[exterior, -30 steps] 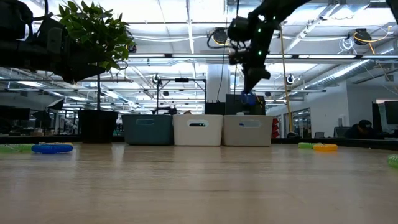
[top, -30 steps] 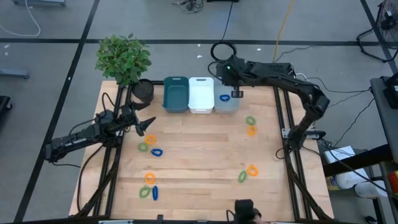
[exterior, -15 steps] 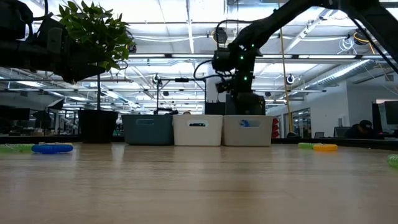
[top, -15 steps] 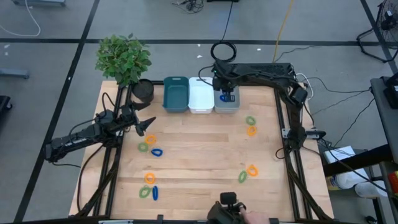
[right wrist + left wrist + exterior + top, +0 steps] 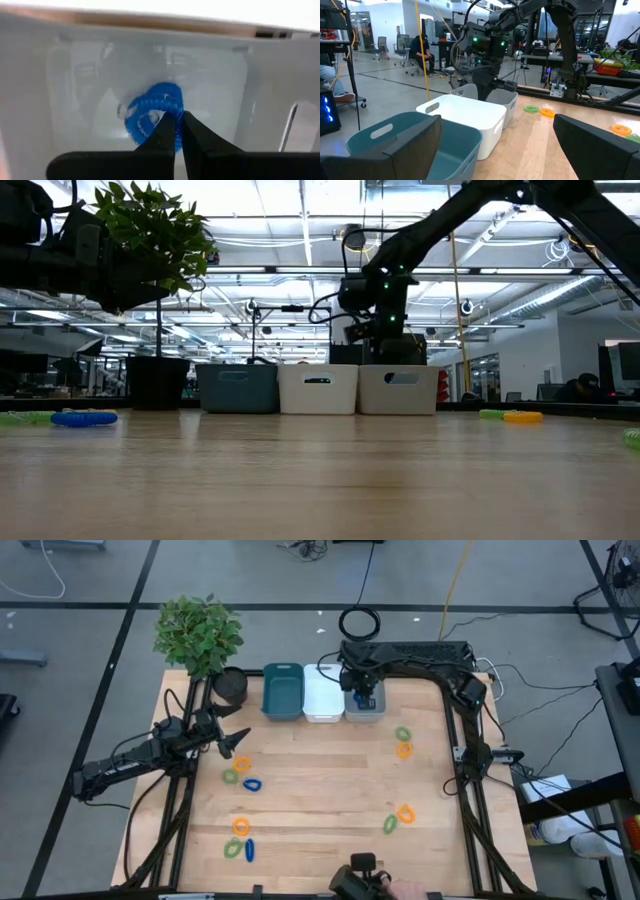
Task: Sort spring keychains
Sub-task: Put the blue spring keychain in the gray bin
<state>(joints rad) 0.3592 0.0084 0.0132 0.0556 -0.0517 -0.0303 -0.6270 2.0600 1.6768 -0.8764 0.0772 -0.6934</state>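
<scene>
Three bins stand in a row at the table's far edge: teal [image 5: 283,692], white [image 5: 323,692] and grey [image 5: 364,708]. My right gripper [image 5: 175,119] reaches down into the grey bin [image 5: 75,75], shut on a blue spring keychain [image 5: 150,107]. More spring keychains in orange, green and blue lie flat on the wood: near my left gripper [image 5: 241,776], at the near left [image 5: 240,840], at the right [image 5: 403,742] and at the near right [image 5: 398,819]. At the table's left side my left gripper [image 5: 236,738] waits open, pointing level toward the bins [image 5: 496,122]. My right gripper pinches the coiled ring's rim [image 5: 167,111] between its two fingertips. The fingers come from above, pointing steeply down into the grey bin. The ring hangs at the fingertips low inside the bin; whether it touches the bin's floor I cannot tell.
A potted plant [image 5: 200,632] in a black pot [image 5: 229,686] stands at the far left corner. A black cable coil [image 5: 359,622] lies beyond the far edge. A dark device and a hand [image 5: 368,882] show at the near edge. Bare wood lies mid-table.
My right gripper, still shut on the blue keychain, has come down from above the bins into the grey bin, shifting a little toward the table's left and tipping to point more steeply down. The keychain has gone down with it below the bin's rim.
</scene>
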